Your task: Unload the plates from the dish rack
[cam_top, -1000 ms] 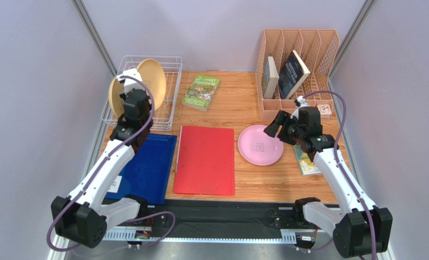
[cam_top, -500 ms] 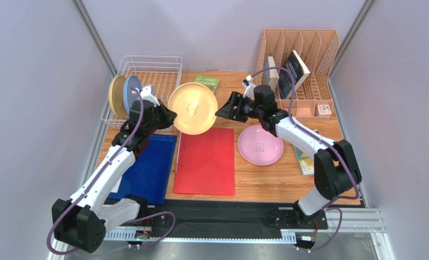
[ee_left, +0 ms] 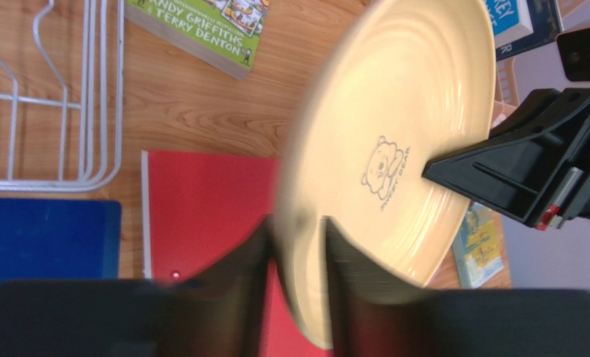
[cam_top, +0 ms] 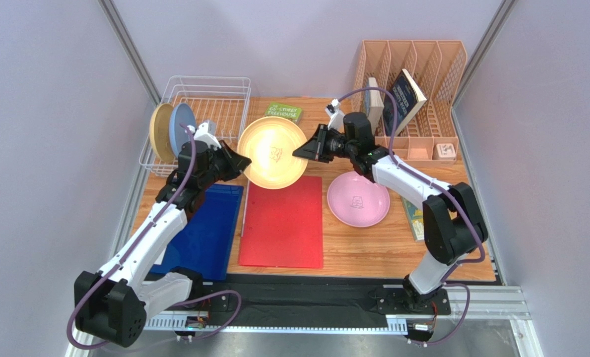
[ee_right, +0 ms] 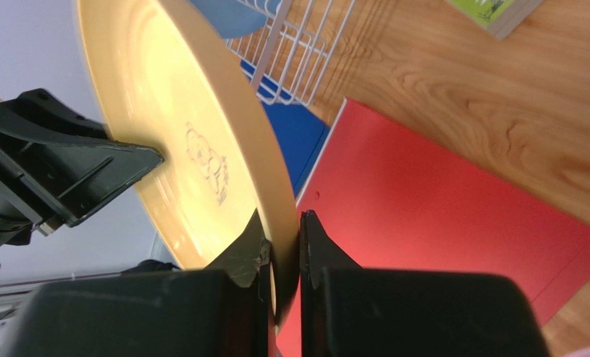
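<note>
A cream plate (cam_top: 274,152) is held tilted in the air above the red folder, between both arms. My right gripper (cam_top: 305,151) is shut on its right rim, the fingers pinching the edge tightly (ee_right: 283,242). My left gripper (cam_top: 238,161) straddles the opposite rim (ee_left: 298,245) with its blurred fingers parted wider than the edge, open. The plate's bear mark (ee_left: 383,167) faces up. A tan plate (cam_top: 160,132) and a blue plate (cam_top: 181,123) stand upright at the left end of the white wire dish rack (cam_top: 208,79). A pink plate (cam_top: 358,198) lies flat on the table.
A green book (cam_top: 283,113) lies behind the held plate. A red folder (cam_top: 281,220) and a blue folder (cam_top: 204,230) lie at the front. The peach organiser (cam_top: 409,89) with books stands at the back right. Another book (cam_top: 415,218) lies right of the pink plate.
The right gripper has closed on the cream plate's right rim. The left gripper's jaws have parted from their grip on the left rim. The plate has shifted slightly to the right.
</note>
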Available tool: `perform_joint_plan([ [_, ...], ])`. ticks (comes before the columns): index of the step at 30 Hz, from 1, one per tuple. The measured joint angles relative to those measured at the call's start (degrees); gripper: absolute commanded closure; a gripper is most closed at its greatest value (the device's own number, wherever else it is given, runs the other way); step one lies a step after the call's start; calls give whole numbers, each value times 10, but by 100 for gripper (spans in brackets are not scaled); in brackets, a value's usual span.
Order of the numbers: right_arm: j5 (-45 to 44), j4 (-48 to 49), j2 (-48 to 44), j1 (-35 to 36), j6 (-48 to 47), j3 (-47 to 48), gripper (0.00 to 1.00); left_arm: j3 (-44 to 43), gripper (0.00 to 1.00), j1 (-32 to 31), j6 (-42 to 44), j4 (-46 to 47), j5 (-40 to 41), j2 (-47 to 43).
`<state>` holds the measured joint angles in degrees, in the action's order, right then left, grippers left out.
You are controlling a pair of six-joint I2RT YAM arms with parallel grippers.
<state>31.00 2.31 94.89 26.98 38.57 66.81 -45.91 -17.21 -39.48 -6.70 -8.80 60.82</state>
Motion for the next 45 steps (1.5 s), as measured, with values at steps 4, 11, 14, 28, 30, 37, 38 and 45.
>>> perform_joint_plan([
  [4,-45,-51,-69,-38,-9,-70,100,0,7,-8,17,-18,34,-26],
  [11,-120,-187,-228,-205,-35,-203,95,0,6,-8,100,-57,181,-111],
  [14,-158,-257,-286,-224,-48,-228,94,0,6,-8,136,-60,244,-133],
  [28,-218,-336,-312,-247,-65,-294,86,0,6,-8,209,-64,347,-127],
  [30,-205,-319,-298,-248,-65,-294,82,0,5,-8,219,-62,360,-123],
  [37,-178,-280,-250,-249,-65,-297,41,0,0,-8,255,-50,407,-85],
  [38,-174,-280,-245,-249,-66,-298,39,0,0,-8,257,-49,409,-82],
  [45,-185,-296,-250,-249,-75,-295,32,0,0,6,266,-37,419,-63],
])
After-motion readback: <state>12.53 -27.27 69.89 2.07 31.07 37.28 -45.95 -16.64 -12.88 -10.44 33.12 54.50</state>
